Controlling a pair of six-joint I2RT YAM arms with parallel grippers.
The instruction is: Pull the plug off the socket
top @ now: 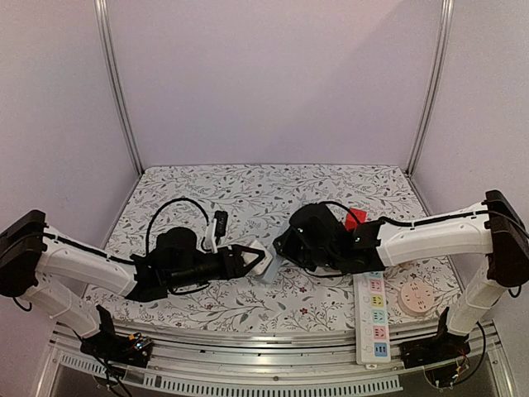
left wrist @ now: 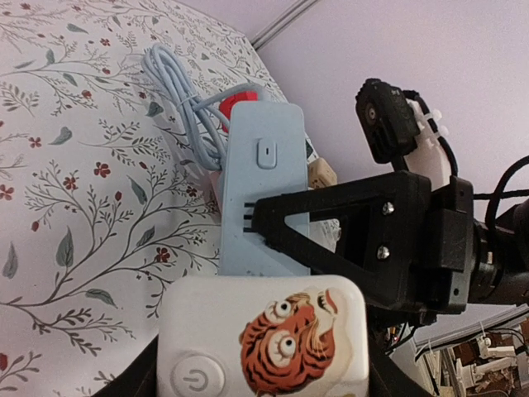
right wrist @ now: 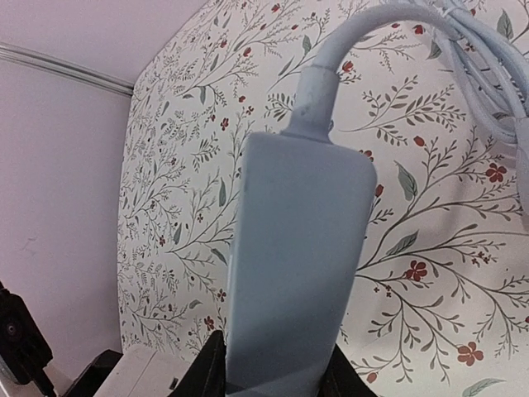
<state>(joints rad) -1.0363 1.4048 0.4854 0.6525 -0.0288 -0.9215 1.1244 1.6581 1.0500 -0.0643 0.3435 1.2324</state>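
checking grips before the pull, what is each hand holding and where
Left hand: white tiger plug, by its sides. Right hand: blue socket strip, end opposite its cord.

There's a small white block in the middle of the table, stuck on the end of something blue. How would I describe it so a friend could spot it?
Start at the flowered tablecloth and look just in front of its centre, at the pale blue power strip. The white block sits at that strip's near end. Unlike the plain blue strip, it carries a cartoon tiger face and a round power button.
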